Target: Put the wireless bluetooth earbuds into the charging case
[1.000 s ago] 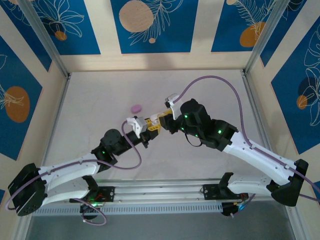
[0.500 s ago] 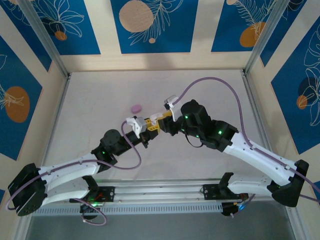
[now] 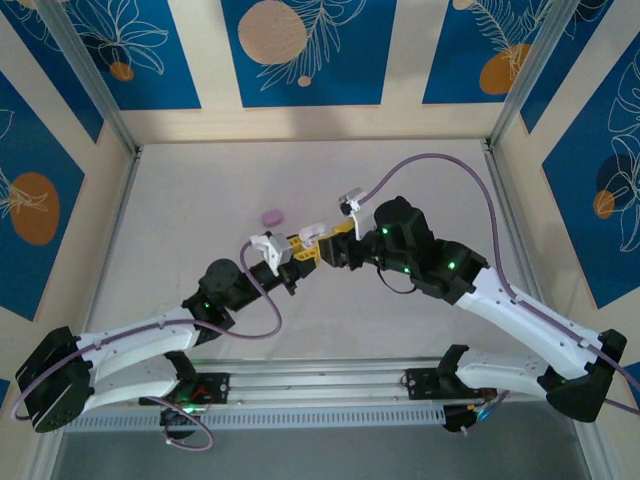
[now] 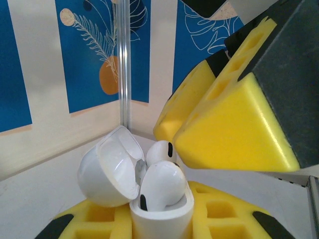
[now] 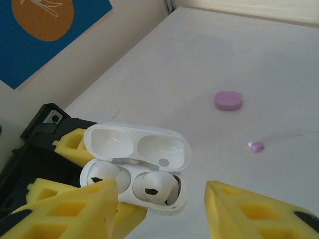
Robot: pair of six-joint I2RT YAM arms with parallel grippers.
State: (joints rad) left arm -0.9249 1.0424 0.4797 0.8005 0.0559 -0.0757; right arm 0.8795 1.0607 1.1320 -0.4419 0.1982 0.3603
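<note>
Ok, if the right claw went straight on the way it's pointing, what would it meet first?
Probably the open white case, just ahead of the right claw, though depth is unclear.

Two cases (image 5: 137,149), three earbuds (image 5: 154,186)

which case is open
The white case, lid flipped back with two white earbuds inside, held by the left end effector; the lilac case lies shut on the table.
</note>
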